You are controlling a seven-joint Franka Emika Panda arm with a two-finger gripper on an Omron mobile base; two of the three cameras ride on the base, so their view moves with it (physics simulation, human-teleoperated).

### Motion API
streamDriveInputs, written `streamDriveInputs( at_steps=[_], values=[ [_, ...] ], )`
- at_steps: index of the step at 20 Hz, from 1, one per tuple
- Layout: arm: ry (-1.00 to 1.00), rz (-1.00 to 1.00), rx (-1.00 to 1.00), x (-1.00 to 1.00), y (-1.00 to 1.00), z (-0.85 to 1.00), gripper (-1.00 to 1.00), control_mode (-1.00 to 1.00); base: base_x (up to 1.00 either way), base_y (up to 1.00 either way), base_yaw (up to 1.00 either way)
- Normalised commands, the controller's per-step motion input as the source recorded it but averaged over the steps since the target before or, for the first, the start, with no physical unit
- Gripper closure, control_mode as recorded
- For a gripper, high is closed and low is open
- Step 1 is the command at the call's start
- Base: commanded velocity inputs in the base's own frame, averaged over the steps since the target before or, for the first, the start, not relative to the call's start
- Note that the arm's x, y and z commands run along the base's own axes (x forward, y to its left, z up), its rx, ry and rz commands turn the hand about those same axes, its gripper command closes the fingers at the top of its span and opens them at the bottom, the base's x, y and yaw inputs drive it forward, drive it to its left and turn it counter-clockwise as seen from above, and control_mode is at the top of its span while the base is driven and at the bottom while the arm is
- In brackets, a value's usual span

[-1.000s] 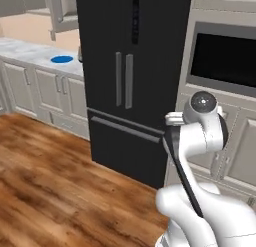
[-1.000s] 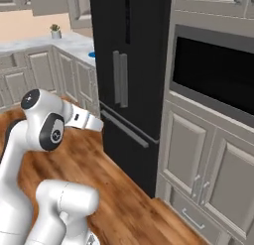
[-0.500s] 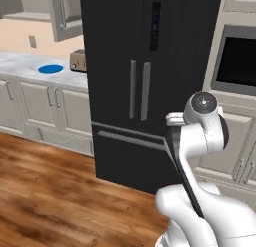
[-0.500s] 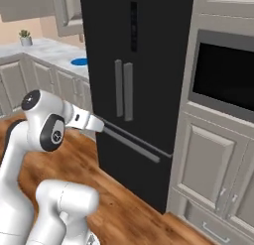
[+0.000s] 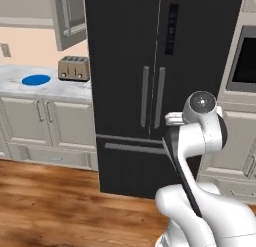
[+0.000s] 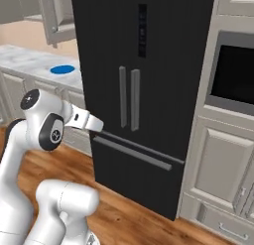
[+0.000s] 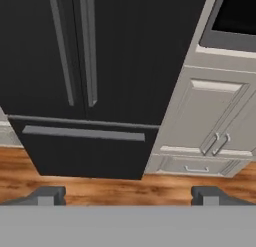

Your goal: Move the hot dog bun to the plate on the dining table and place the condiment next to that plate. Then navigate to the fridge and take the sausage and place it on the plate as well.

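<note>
Floor: wooden (image 5: 50,201)
Fridge (image 5: 150,51): doors closed, facing the arm
Claw (image 7: 128,193): spread wide, holding nothing

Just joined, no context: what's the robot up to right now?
It faces the closed black fridge, both upper doors shut, grey handles side by side. The gripper is open and holds nothing, aimed at the fridge's lower front. A blue plate and toaster sit on the wall counter to the left; a built-in oven is on the right.
</note>
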Motion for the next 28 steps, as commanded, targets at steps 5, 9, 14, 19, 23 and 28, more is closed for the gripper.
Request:
streamDriveInputs(
  at_steps=[5,9,14,19,23,28],
  values=[
    [0.00,0.00,0.00,0.00,0.00,0.00,-1.00,1.00,0.48,0.23,-0.30],
    [0.00,0.00,0.00,0.00,0.00,0.00,-1.00,1.00,0.72,0.37,-0.22],
    [0.00,0.00,0.00,0.00,0.00,0.00,-1.00,1.00,0.44,0.40,-0.18],
    [0.00,0.00,0.00,0.00,0.00,0.00,-1.00,1.00,0.00,0.33,-0.28],
    [0.00,0.00,0.00,0.00,0.00,0.00,-1.00,1.00,0.08,0.31,-0.32],
    [0.00,0.00,0.00,0.00,0.00,0.00,-1.00,1.00,0.20,0.41,-0.21]
  ],
)
